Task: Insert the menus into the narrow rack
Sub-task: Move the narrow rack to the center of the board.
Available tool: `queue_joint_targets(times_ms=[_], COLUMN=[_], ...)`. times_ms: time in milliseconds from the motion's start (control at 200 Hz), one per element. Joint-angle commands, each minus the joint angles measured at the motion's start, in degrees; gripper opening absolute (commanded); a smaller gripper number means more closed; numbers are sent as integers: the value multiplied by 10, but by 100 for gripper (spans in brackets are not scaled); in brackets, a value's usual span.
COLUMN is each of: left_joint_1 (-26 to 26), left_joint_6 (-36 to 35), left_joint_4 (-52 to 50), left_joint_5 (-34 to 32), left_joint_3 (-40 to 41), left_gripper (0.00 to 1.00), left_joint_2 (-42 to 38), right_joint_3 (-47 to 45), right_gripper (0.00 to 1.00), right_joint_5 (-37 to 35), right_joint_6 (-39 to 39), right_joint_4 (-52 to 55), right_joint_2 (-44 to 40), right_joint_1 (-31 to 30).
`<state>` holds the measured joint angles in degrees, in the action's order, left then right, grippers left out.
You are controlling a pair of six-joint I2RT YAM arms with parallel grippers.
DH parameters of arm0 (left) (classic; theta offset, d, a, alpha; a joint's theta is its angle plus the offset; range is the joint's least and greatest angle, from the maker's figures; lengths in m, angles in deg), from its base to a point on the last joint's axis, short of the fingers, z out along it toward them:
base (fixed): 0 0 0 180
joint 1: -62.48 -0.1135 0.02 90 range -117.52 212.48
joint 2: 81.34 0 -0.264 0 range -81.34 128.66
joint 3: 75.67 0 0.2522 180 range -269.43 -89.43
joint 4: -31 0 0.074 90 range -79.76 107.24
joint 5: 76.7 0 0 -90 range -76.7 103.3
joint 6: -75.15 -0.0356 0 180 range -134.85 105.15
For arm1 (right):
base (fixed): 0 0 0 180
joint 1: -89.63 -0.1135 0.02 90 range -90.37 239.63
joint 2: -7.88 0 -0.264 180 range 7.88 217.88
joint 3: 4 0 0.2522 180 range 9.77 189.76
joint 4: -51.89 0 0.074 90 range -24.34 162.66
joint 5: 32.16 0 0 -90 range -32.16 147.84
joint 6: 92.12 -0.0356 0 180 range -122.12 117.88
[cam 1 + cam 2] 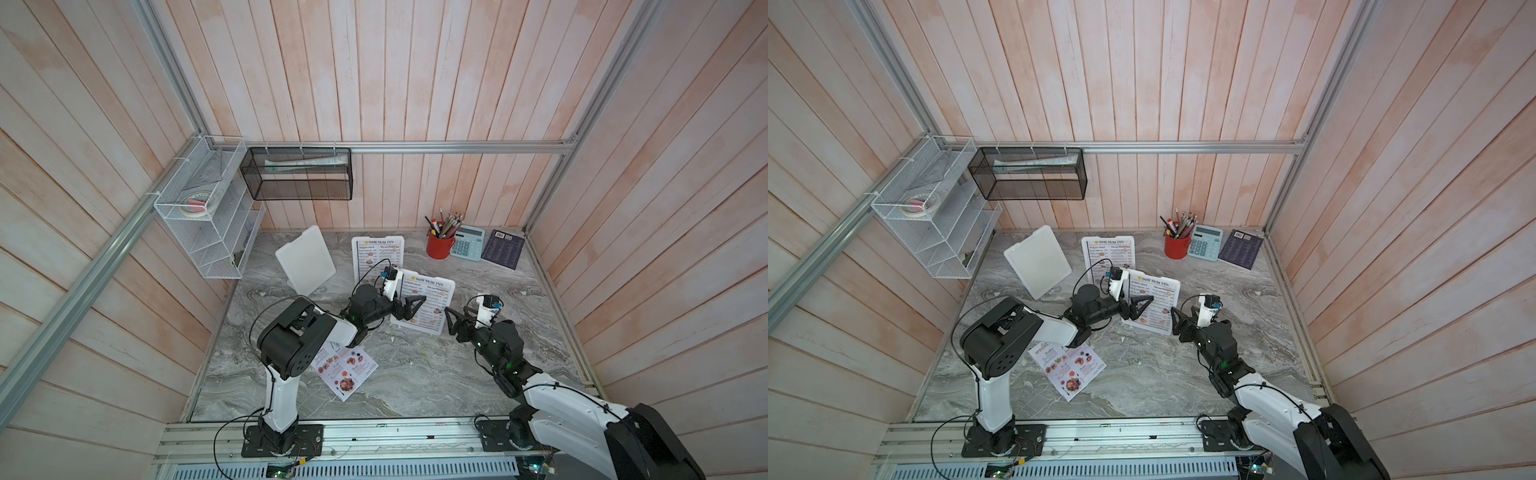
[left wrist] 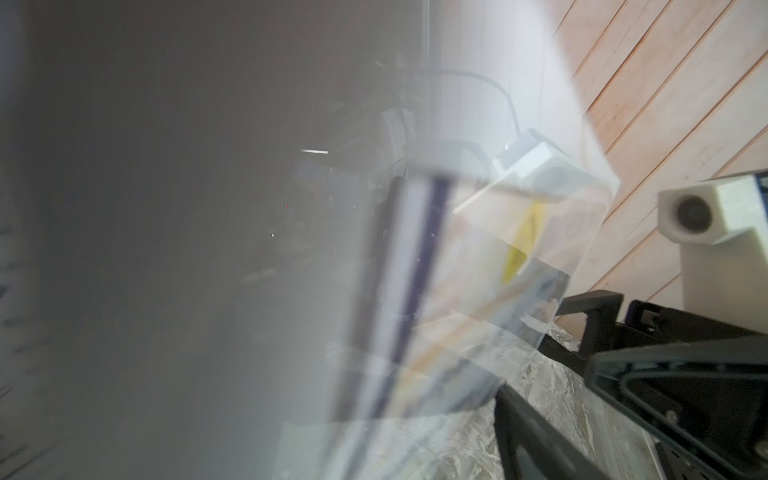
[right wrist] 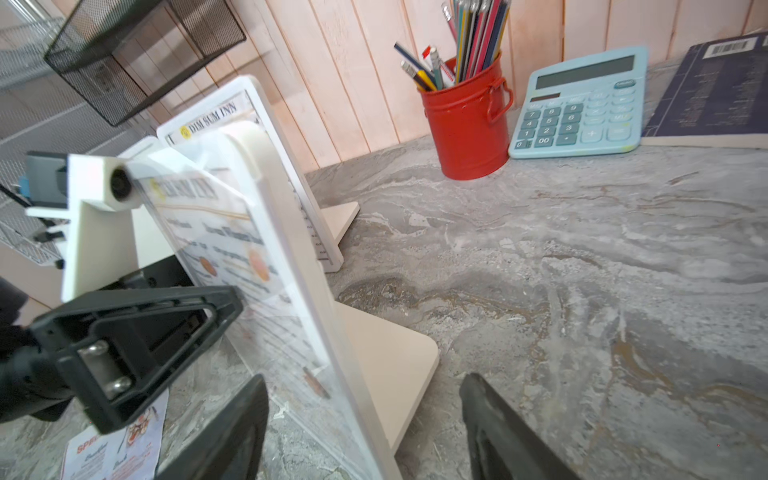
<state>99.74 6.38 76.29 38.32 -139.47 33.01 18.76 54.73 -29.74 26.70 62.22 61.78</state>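
left gripper (image 1: 417, 308) – jaws wide, one finger across the face of the standing glossy menu (image 1: 436, 291) | right gripper (image 1: 449, 321) – spread, empty, near its edge | veined grey tabletop (image 1: 415, 382) open rightward

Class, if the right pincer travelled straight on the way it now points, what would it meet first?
Most likely the nearer white-framed DIM SUM INN menu, standing tilted on its cream base: its edge lies just ahead of the open right pincer. Exact depth is unclear.
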Motion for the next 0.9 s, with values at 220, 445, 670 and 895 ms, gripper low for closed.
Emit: queue_joint_targets(times_ms=[220, 445, 670, 895], left_joint_1=[33, 37, 34, 27], left_joint_6=[40, 36, 11, -14], left_joint_4=[-42, -83, -131, -123], left_joint_5=[3, -6, 0, -40], left_joint_3=[-132, -200, -234, -152], left_gripper=[88, 88, 89, 99], left_joint_2=[94, 133, 146, 85], right_joint_3=[-21, -12, 42, 63], right_gripper=[76, 77, 68, 65], right_joint_5=[-15, 42, 97, 109], right_joint_6=[-36, -52, -58, -51], right_joint_4=[105, 47, -20, -9], right_joint_2=[-109, -17, 145, 177], right_joint_1=[42, 92, 129, 130])
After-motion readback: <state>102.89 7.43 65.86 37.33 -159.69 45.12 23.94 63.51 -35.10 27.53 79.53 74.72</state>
